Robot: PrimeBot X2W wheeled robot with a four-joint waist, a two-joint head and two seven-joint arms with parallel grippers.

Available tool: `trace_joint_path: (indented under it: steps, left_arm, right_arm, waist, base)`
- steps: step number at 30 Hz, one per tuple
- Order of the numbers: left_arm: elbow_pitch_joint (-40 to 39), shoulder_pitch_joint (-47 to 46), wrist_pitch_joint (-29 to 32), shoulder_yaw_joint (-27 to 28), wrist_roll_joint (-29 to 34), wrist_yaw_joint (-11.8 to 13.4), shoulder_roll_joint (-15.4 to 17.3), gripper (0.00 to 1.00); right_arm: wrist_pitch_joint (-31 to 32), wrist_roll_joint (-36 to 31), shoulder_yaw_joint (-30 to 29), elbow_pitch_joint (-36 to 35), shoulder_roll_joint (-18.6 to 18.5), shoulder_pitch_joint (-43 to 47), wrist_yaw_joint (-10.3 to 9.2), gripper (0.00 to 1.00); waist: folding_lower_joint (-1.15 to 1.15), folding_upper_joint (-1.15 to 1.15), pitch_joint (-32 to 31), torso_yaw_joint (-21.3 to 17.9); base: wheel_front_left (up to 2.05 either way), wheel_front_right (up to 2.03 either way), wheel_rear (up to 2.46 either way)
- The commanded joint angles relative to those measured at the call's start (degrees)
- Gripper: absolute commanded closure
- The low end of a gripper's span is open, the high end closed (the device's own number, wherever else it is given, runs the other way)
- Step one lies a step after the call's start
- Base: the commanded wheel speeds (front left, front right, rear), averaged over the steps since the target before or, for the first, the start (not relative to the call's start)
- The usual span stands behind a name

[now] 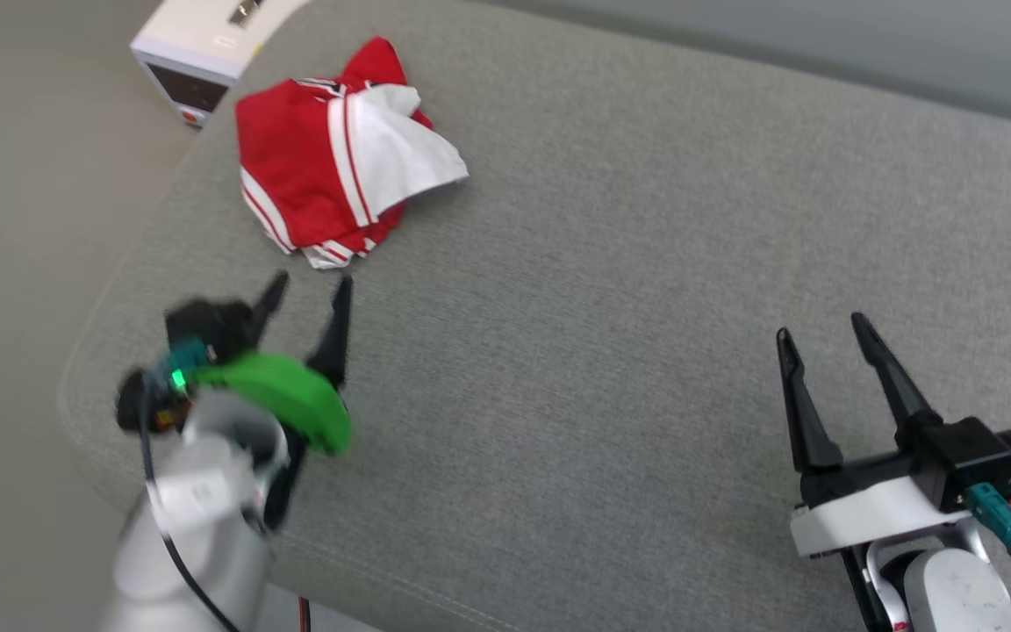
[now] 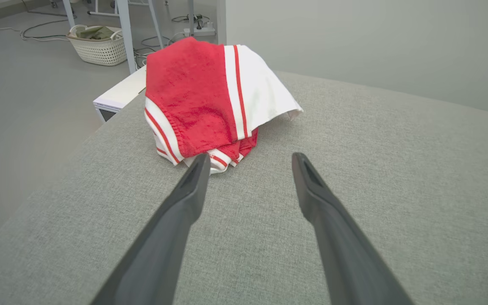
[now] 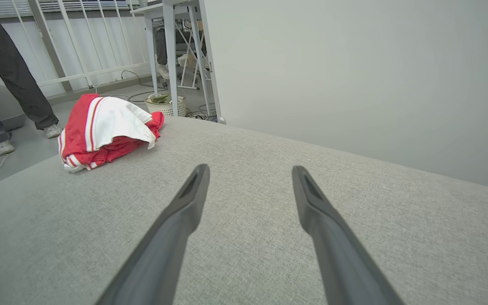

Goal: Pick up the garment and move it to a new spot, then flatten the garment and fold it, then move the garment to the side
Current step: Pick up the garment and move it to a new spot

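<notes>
Head view: bunched garment [image 1: 288,167], inner folds hidden; both jaws spread, blurred left pair seemingly just short.

There is one garment [image 1: 312,167] on one grey cushion [image 1: 602,307]. Near the garment there are two grippers, the left gripper [image 1: 312,281] and the right gripper [image 1: 821,326], each with two fingers [image 2: 184,203]. Beyond the garment are one white box [image 1: 198,44], one basket [image 2: 98,48] and the two shoes [image 3: 52,130] of one person [image 3: 11,63].

Support: grey upholstered surface [image 1: 611,290], woven fabric, rounded edges.
Lying on it: the garment [image 1: 295,167], red with white striped trim, crumpled in a heap.
Place: near the far-left corner, white sleeve draped on top.
</notes>
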Motion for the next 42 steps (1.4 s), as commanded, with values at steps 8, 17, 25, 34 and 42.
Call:
trace_joint_path:
  steps: [8,17,25,34,42]
  left_arm:
    - [5.67,-17.7,17.07,-6.06,-9.94,-0.29,11.46,0.0]
    - [10.94,-26.51,26.36,-7.97,-14.69,-0.3,17.91,0.0]
    - [16.9,-27.1,32.98,-10.44,-17.74,-0.3,19.11,0.33]
    - [15.88,-25.62,29.79,-11.21,-20.66,-0.3,19.95,1.0]
    - [9.18,-23.85,23.02,-10.19,-21.49,-0.28,22.53,1.0]
  right_arm:
    - [-0.52,-0.76,1.32,-2.66,-1.25,-4.15,-0.05,0.0]
    - [-0.52,-0.71,2.37,-2.33,-1.44,-5.5,-0.05,0.0]
    - [-0.52,-0.99,2.72,-1.69,-1.31,-5.96,-0.05,0.0]
    - [-0.52,-0.91,2.38,-0.28,-0.81,-5.98,-0.05,0.0]
    - [-0.52,0.8,1.18,1.5,0.26,-4.1,-0.05,0.0]
  waist:
    - [-0.01,0.0,12.28,-8.18]
    - [-0.01,0.0,15.99,-11.09]
    - [-0.01,0.0,16.68,-11.84]
    - [-0.01,0.0,13.8,-11.2]
    - [-0.01,0.0,5.67,-11.51]
  base:
    - [0.0,0.0,0.0]
    - [0.0,0.0,0.0]
    - [0.0,0.0,0.0]
    - [0.0,0.0,0.0]
    - [0.0,0.0,0.0]
